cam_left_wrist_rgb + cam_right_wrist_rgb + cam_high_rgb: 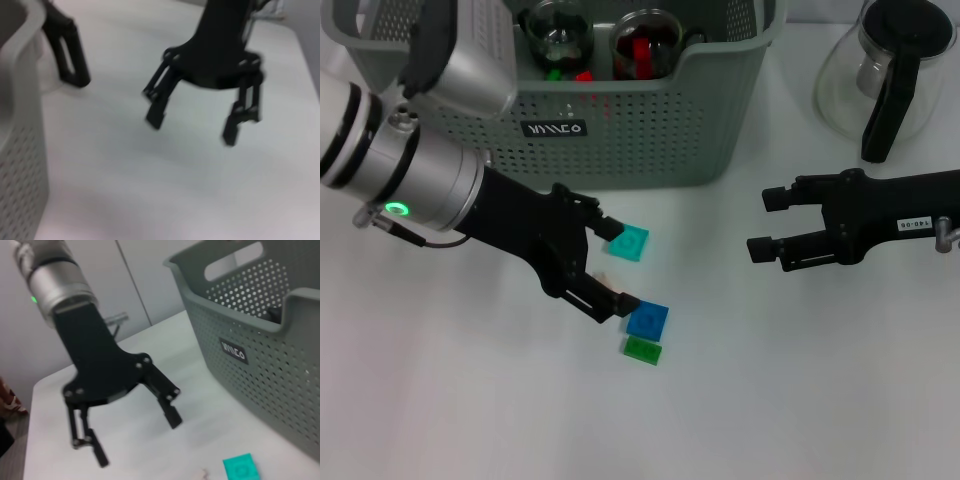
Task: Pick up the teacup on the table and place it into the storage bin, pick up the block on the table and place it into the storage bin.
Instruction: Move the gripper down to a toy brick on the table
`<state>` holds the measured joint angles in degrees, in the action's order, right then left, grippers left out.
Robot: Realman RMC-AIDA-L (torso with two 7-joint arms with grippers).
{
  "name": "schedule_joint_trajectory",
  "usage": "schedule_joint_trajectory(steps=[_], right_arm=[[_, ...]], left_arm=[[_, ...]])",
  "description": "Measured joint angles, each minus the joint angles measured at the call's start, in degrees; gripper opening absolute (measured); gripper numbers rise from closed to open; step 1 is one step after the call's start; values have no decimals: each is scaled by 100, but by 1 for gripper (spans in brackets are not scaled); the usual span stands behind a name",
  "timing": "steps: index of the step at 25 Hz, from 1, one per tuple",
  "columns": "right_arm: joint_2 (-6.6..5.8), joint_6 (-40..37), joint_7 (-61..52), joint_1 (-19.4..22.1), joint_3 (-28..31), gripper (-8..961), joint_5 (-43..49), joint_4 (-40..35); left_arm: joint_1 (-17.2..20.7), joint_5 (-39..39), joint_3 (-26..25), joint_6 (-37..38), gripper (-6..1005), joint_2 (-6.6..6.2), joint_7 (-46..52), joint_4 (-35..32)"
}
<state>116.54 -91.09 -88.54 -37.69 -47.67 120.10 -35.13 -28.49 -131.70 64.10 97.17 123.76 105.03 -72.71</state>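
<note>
The grey-green storage bin point(620, 140) stands at the back, also in the right wrist view point(260, 340). Two glass teacups point(645, 42) sit inside it. On the table lie a teal block point(629, 243), a blue block point(648, 320) and a green block point(642, 350). My left gripper point(618, 268) is open and low over the table, with the teal block just beside one fingertip and the blue block beside the other. The right wrist view shows it open point(136, 440) near the teal block point(241, 467). My right gripper point(766, 222) hovers open at the right, holding nothing.
A glass pot with a black handle point(892, 75) stands at the back right, close behind the right arm. A small pale scrap point(604, 279) lies between the left gripper's fingers. The bin's wall point(20, 125) shows at the edge of the left wrist view.
</note>
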Motion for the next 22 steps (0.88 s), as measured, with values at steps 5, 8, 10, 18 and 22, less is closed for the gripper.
schedule_joint_trajectory(steps=[5,8,10,18,22], right_arm=[[71,61,72,-71,-28,881,10,-24],[124,209,76,-77,-31,881,14,-36],[188,384,53,-92,-32,881,23,-40],[327,815,64,-265,-215,882,35,0],[334,919,-87,-302,-514,882,40,-12]], left_arm=[[-3,-300,33,-544,947,28,-153,360],[-2,-305,34,-655,945,29,-190,450],[-2,-318,55,-699,944,28,-222,487],[-91,-347,183,-548,939,12,-236,414],[-185,-326,246,-680,936,54,-131,410]])
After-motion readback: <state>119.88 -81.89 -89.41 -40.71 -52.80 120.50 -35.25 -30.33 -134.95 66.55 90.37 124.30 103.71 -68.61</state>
